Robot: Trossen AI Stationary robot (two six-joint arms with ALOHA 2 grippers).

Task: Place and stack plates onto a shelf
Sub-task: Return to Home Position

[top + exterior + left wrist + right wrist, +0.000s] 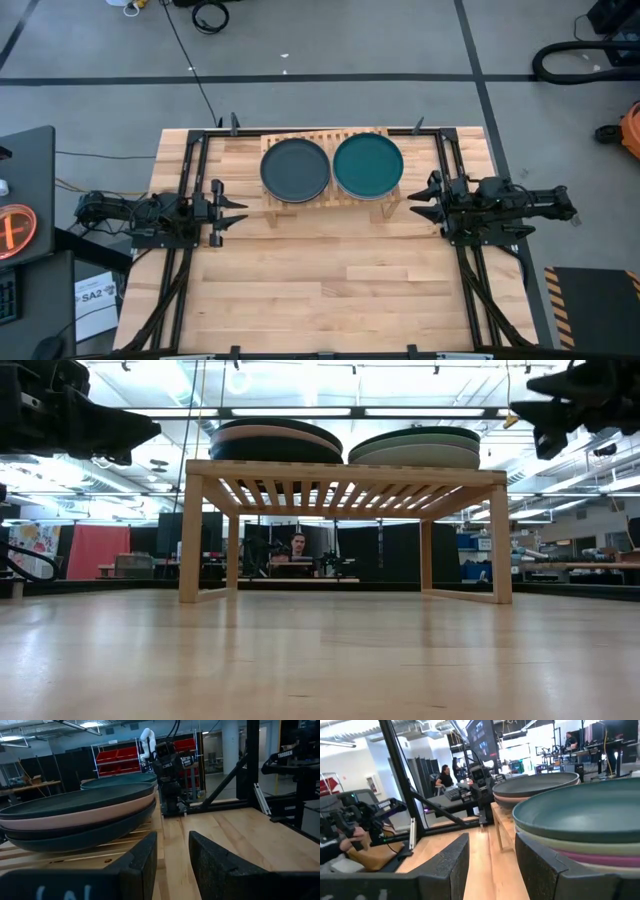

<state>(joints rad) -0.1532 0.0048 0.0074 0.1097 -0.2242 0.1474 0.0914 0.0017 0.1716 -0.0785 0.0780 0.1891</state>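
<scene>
**Two piles shelved, arms free to go home**

The low shelf of light wooden slats (322, 138) stands at the far side of the wooden tabletop (330, 280) and carries two piles side by side. A round matte charcoal plate (295, 169) tops the left pile and a round matte dark teal plate (368, 165) tops the right. The left gripper (235, 213) sits near the shelf's left end and the right gripper (418, 203) near its right end. Both have their jaws released and hold nothing. To home cleanly, each arm should probably draw straight outward from the plate rims before folding, never sweeping across the shelf.
</scene>
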